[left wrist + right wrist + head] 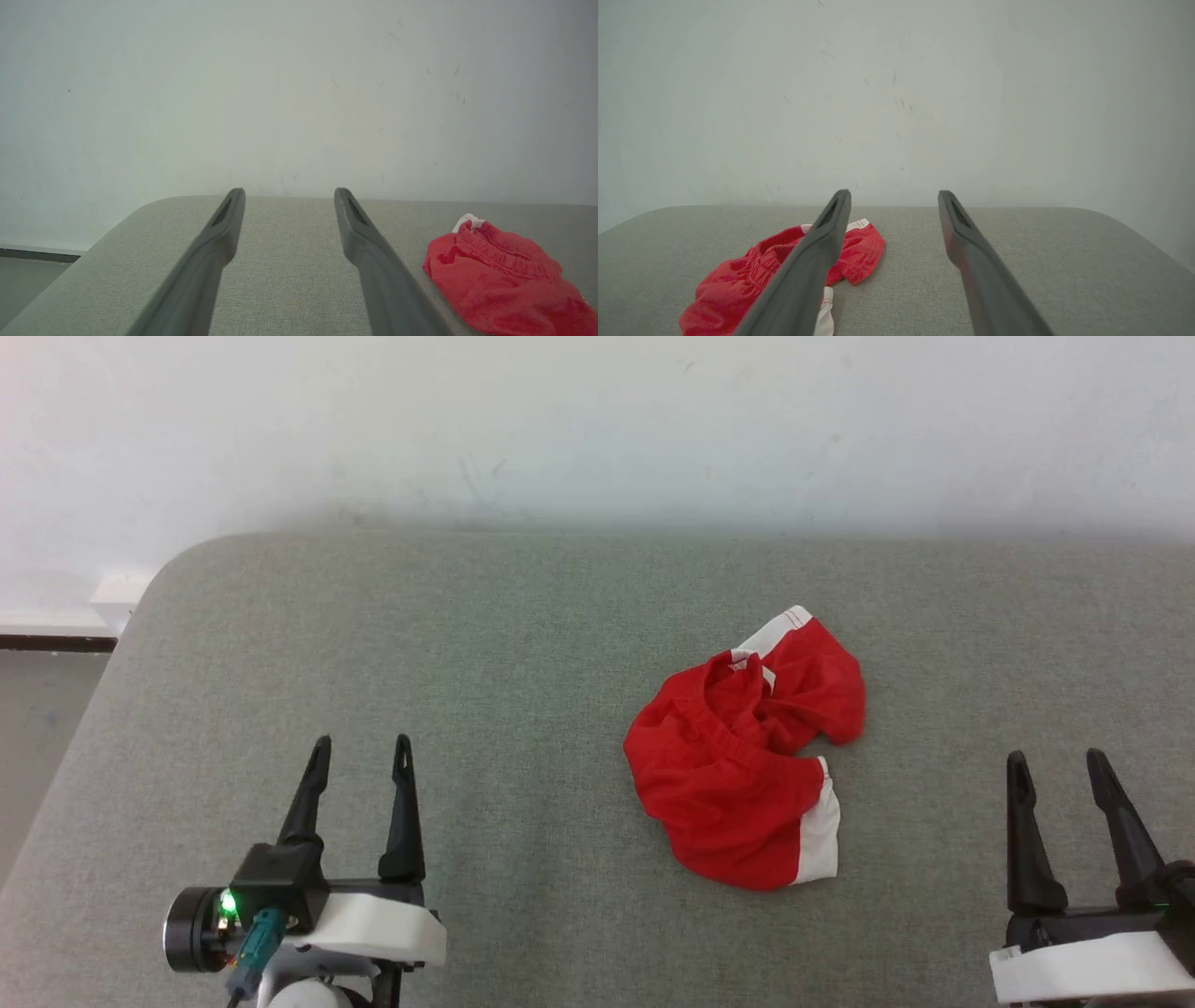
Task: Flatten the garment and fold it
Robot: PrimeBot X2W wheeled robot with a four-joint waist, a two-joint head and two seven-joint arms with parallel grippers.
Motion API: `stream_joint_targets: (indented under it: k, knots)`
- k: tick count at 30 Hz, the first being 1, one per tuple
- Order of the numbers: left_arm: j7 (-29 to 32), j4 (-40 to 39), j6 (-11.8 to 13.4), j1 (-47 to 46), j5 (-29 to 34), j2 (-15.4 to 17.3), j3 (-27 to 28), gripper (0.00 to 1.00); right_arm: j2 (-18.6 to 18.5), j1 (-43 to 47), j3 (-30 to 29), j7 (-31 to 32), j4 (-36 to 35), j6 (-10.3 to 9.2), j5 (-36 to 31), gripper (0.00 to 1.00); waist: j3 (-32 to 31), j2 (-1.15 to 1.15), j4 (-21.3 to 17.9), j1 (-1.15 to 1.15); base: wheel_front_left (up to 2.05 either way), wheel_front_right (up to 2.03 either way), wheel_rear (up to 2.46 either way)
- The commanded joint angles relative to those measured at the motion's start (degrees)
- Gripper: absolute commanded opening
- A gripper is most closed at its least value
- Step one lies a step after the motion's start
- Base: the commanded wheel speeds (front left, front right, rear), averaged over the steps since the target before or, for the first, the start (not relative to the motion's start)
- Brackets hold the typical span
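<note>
The garment (747, 756) is a pair of red shorts with white trim, crumpled in a heap on the grey padded table (467, 644), right of centre. My left gripper (361, 752) stands open at the lower left, well clear of the cloth. At the lower right my right gripper (1057, 764) is open too, a short way right of the heap. In the left wrist view the garment (500, 275) lies to the right of the open left gripper (288, 192). In the right wrist view the garment (752, 275) lies left of the right gripper (893, 193), partly behind one finger (808, 266).
A pale wall (597, 420) rises directly behind the table's far edge. The table's rounded far left corner (177, 560) drops off to the floor (37, 728) on the left. Bare grey surface stretches between the left gripper and the garment.
</note>
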Motion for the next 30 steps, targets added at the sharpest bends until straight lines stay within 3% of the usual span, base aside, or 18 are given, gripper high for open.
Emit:
stream_joint_targets:
  k: [1, 8, 13, 16, 22, 30]
  knots:
    - [-0.27, 0.01, -0.34, 0.39, 0.56, -0.28, 0.42, 1.00, 0.14, 0.48, 0.07, -0.27, 0.12, -0.11, 0.38, 1.00, 0.00, 0.00, 0.01, 0.00, 0.00, 0.00, 0.00]
    - [-0.27, 0.88, -4.16, -3.65, 2.13, -1.83, 2.52, 1.00, 0.14, -0.60, 0.63, -0.27, -0.07, -0.11, 0.24, 1.00, 0.40, 0.00, -0.47, 0.00, 0.00, 0.00, 0.00]
    - [-0.27, 5.92, -10.56, -15.98, 3.24, -1.25, 0.30, 1.00, 0.14, -1.88, 0.44, -0.27, -0.50, -0.11, -0.44, 1.00, 1.63, 0.00, -1.84, 0.00, 0.00, 0.00, 0.00]
    - [-0.27, 9.54, -12.38, -20.92, 3.58, -0.63, -2.13, 1.00, 0.14, -2.27, 0.39, -0.27, -0.51, -0.11, -0.60, 1.00, 2.21, 0.00, -2.61, 0.00, 0.00, 0.00, 0.00]
    - [5.01, 19.90, -14.22, -36.96, 0.92, 0.25, -13.08, 1.00, 0.14, -3.83, 0.46, -0.27, -0.54, -0.11, -0.65, 1.00, 5.13, 0.00, -5.70, 0.00, 0.00, 0.00, 0.00]
    - [20.45, 26.23, -14.28, -54.10, -16.17, 2.84, -42.99, 1.00, 0.14, -6.84, 1.20, -0.27, -0.46, -0.11, -0.35, 1.00, 10.26, 0.00, -10.37, 0.00, 0.00, 0.00, 0.00]
